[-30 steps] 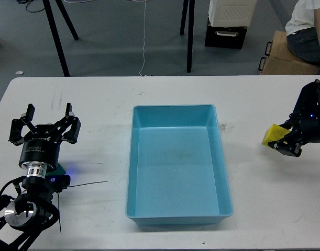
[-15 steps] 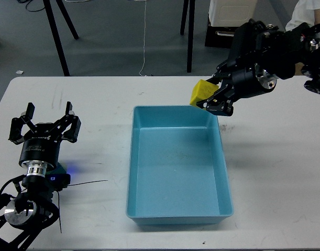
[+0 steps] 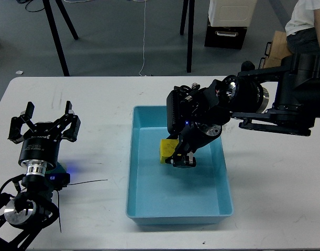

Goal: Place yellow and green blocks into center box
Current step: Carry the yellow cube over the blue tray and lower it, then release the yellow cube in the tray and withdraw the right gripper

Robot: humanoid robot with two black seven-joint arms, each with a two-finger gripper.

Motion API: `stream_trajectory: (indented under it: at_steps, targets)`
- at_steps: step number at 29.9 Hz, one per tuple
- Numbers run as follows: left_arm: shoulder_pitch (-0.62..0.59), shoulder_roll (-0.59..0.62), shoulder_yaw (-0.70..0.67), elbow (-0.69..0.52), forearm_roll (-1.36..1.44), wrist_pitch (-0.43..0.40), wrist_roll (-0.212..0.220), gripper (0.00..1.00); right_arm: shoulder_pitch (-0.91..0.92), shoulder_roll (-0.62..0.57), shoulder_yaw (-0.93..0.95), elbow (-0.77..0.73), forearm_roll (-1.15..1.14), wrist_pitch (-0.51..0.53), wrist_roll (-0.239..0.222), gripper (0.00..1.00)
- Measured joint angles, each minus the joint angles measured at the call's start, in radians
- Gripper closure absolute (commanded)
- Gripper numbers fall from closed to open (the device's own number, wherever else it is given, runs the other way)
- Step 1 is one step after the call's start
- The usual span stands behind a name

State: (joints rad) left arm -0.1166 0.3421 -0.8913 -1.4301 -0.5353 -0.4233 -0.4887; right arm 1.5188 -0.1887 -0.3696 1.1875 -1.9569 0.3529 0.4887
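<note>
Right gripper (image 3: 181,157) holds the yellow block (image 3: 167,150) over the blue box (image 3: 225,178), upper middle part. Left gripper (image 3: 43,120) spread wide over the white table (image 3: 97,99), far left. Green block (image 3: 59,168) partly hidden beneath it.

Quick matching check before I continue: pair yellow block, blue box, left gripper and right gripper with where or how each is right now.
Things:
1. yellow block
2. blue box
3. left gripper
4. right gripper

States:
A. open, empty, over the table's left side
B. reaching over the box
C. held at the gripper, over the box
D. on the table's middle

Pairs: 1-C, 2-D, 3-A, 4-B
</note>
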Motion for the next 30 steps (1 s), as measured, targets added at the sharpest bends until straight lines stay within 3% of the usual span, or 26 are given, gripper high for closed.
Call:
stream_trajectory:
  at_steps: [2, 8, 17, 21, 30]
  targets:
    - [0.000, 0.000, 0.000, 0.000, 0.000, 0.001, 0.000, 0.00, -0.008, 0.009, -0.003, -0.010, 0.000, 0.000, 0.000, 0.53]
    - [0.000, 0.000, 0.000, 0.000, 0.000, 0.001, 0.000, 0.00, -0.019, 0.014, -0.021, -0.024, 0.000, 0.000, 0.000, 0.05]
    - [-0.038, 0.020, 0.003, 0.015, 0.003, 0.006, 0.000, 0.00, -0.011, -0.026, -0.029, -0.044, 0.057, -0.003, 0.000, 0.02]
    - [-0.072, 0.088, 0.008, 0.019, 0.016, 0.014, 0.000, 0.00, -0.006, -0.069, 0.018, -0.045, 0.090, -0.013, 0.000, 0.02]
    - [-0.173, 0.332, 0.015, 0.062, 0.190, 0.032, 0.000, 0.00, -0.090, -0.141, 0.407, -0.139, 0.197, -0.015, 0.000, 0.02]
